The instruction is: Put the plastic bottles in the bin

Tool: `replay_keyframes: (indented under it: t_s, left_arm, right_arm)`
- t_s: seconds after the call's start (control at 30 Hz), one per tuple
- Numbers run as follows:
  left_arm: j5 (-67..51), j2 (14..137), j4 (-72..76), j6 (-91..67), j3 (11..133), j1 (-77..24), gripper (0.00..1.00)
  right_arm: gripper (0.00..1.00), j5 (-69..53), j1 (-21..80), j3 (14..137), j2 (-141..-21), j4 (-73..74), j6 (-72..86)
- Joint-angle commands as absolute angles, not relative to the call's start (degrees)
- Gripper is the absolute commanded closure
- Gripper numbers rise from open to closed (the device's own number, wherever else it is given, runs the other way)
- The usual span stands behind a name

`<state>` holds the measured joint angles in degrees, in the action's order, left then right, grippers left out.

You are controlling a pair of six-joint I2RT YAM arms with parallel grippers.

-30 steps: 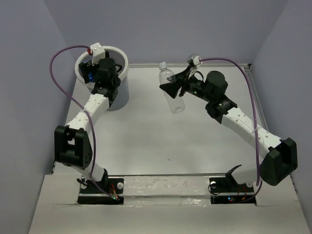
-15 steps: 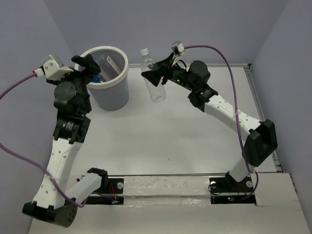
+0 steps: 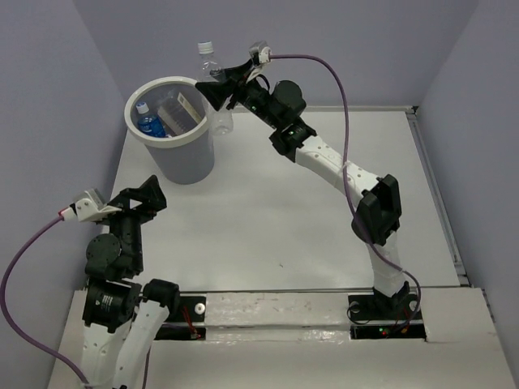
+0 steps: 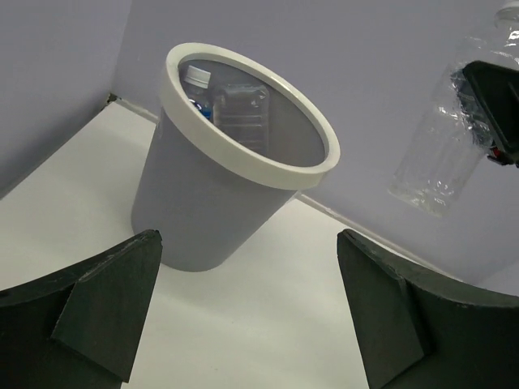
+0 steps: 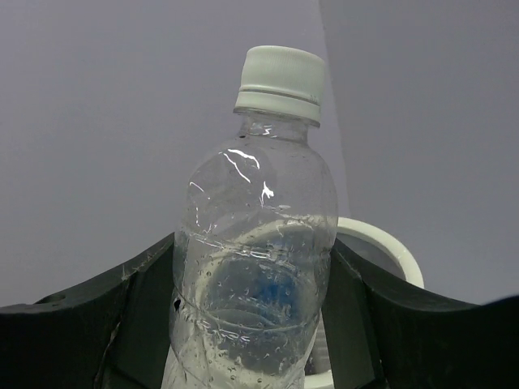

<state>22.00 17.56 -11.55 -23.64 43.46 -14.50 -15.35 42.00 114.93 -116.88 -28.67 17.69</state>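
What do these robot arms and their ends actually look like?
Both arms have white shells between chunky black joints. The left tool and right tool each carry two broad black wedge-shaped fingers. A purple cable loops from a small white camera at each wrist.

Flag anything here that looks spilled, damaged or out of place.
Nothing stands out. The bin stands upright with bottles inside, and the right gripper holds a clear bottle, capped and upright, in the air near its rim.
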Motion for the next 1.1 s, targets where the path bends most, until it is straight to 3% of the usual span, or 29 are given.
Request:
replay_keyframes:
  t_s: [0.0, 0.1, 0.3, 0.43, 0.57, 0.67, 0.7, 0.9, 1.07]
  left_arm:
    - [23.9, 13.5, -14.8, -22.1, 41.0, -15.4, 0.01]
    - [25.7, 12.1, -14.8, -22.9, 41.2, -18.2, 0.01]
    - [28.7, 10.7, -15.8, -23.5, 41.1, -23.6, 0.01]
    - [30.3, 10.4, -16.5, -23.9, 41.2, -25.6, 0.01]
    - [31.5, 10.5, -16.3, -23.8, 41.3, -26.7, 0.01]
    - [32.2, 10.3, -16.6, -23.9, 41.3, -26.8, 0.01]
    - [32.3, 10.4, -16.6, -24.0, 41.3, -26.8, 0.01]
    - [32.6, 11.8, -16.5, -24.1, 41.5, -26.3, 0.01]
    - [31.8, 12.7, -16.4, -24.1, 41.4, -25.0, 0.01]
  right_arm:
    - [0.56, -8.7, 44.1, 127.1, -125.4, -34.9, 18.7]
    - [0.56, -4.2, 44.8, 133.1, -132.0, -37.0, 17.2]
    - [0.57, 3.9, 47.2, 158.8, -149.7, -40.5, 13.9]
    - [0.57, 8.6, 47.2, 149.6, -147.9, -46.7, 14.5]
    - [0.55, 7.4, 47.2, 155.4, -153.2, -43.2, 15.0]
    - [0.46, 7.4, 47.7, 150.8, -152.2, -43.4, 14.3]
    - [0.38, 7.2, 47.7, 150.0, -152.0, -43.2, 13.8]
    - [0.23, 5.5, 48.9, 149.7, -150.2, -40.7, 10.6]
    - [0.21, 5.1, 48.9, 143.5, -147.4, -40.9, 8.8]
